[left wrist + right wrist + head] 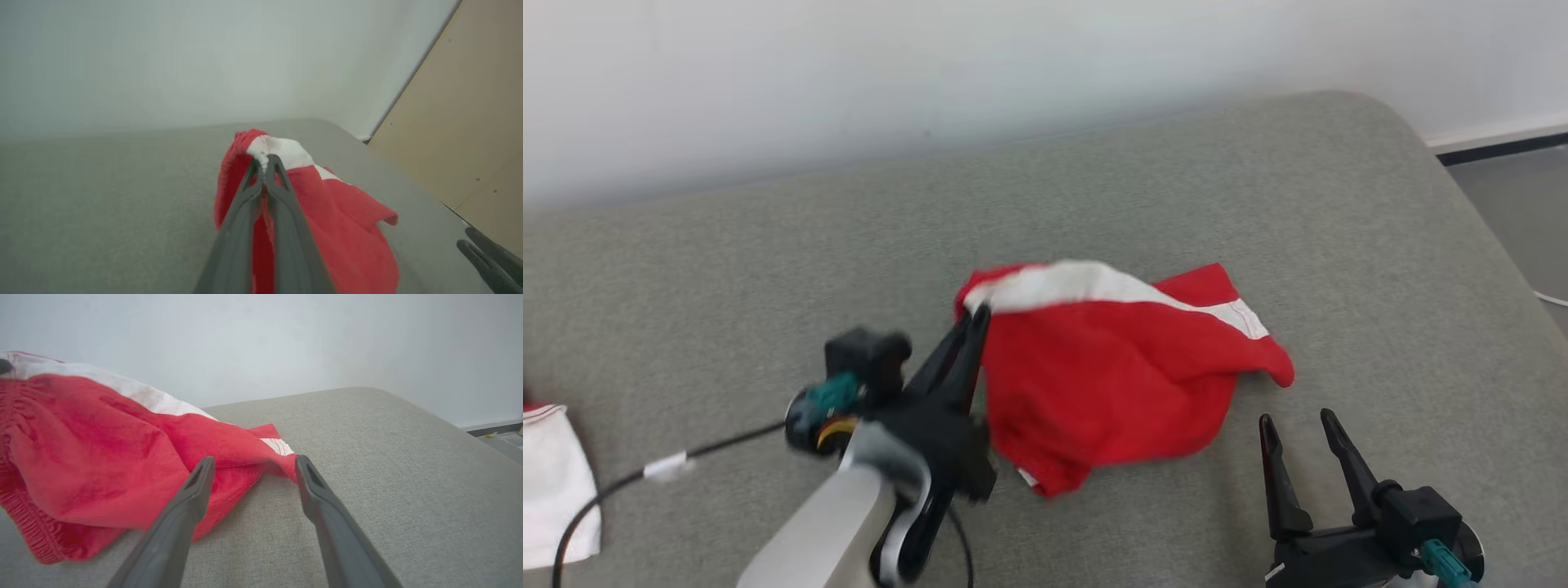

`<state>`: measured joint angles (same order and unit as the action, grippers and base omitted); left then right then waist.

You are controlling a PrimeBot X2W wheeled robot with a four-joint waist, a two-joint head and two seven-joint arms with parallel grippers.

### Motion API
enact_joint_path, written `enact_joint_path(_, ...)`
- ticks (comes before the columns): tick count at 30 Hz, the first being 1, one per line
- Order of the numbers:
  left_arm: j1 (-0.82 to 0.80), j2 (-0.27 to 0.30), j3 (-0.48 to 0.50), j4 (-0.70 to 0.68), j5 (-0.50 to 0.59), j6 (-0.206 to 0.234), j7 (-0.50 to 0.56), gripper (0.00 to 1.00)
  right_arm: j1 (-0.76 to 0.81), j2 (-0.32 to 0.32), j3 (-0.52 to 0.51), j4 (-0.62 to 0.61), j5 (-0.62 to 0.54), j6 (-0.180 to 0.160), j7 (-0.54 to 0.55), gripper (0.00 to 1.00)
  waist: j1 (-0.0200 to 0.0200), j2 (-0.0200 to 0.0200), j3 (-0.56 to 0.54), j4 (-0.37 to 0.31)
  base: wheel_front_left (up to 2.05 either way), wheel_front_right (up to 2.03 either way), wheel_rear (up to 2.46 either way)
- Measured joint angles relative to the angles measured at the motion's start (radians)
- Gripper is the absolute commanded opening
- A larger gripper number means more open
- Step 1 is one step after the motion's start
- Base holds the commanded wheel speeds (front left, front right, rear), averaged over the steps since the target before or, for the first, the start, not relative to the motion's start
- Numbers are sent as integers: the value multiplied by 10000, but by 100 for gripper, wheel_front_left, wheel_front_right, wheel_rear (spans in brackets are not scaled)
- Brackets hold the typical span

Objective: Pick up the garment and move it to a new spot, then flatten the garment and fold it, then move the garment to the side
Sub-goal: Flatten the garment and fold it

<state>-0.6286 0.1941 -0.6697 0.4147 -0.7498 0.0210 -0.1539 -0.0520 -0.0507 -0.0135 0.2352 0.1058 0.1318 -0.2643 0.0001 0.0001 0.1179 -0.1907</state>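
Note:
A red garment (pixel 1119 367) with a white band lies crumpled on the grey cushioned surface (pixel 1094 188), its left end lifted. My left gripper (pixel 978 314) is shut on the white band at that raised end; the left wrist view has the fingertips (pixel 265 160) pinching the garment (pixel 347 228) cloth. My right gripper (pixel 1294 420) stands open just right of and below the garment, nothing between its fingers. In the right wrist view the open gripper (pixel 253 465) points at the garment's (pixel 102 449) near right corner without touching it.
A white cloth with red trim (pixel 551 490) lies at the far left edge. A black cable (pixel 645 474) trails from my left wrist. The cushion's right edge drops to the floor (pixel 1519 196); a white wall stands behind. A tan panel (pixel 470 122) stands at the right in the left wrist view.

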Motion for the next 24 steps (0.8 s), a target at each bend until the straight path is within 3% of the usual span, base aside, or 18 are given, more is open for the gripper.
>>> enact_joint_path(5,1498,568,65,-347,-445,184,167,0,-12,-10,46,-21,-94,0,0,100,-1,-1,62,492,0,0,0)
enact_joint_path(12,2513,731,203,-138,-798,460,40,0,-195,-6,245,2,-96,0,2,100,-1,-1,152,1022,0,0,0)
enact_joint_path(13,2553,731,222,-65,-798,493,-33,12,-201,-4,263,17,-96,0,2,100,-1,-1,162,1061,0,0,0)
enact_joint_path(14,2577,721,244,-8,-800,495,-107,65,-206,-4,280,33,-98,0,2,100,0,-1,163,1088,0,0,0)
enact_joint_path(15,2590,700,267,44,-803,495,-174,100,-212,-2,303,44,-109,2,2,100,0,0,151,1099,0,0,0)
enact_joint_path(24,3397,1099,963,-96,-648,984,-945,100,-61,-2,228,138,-268,0,2,100,-1,-1,-205,978,0,0,0)
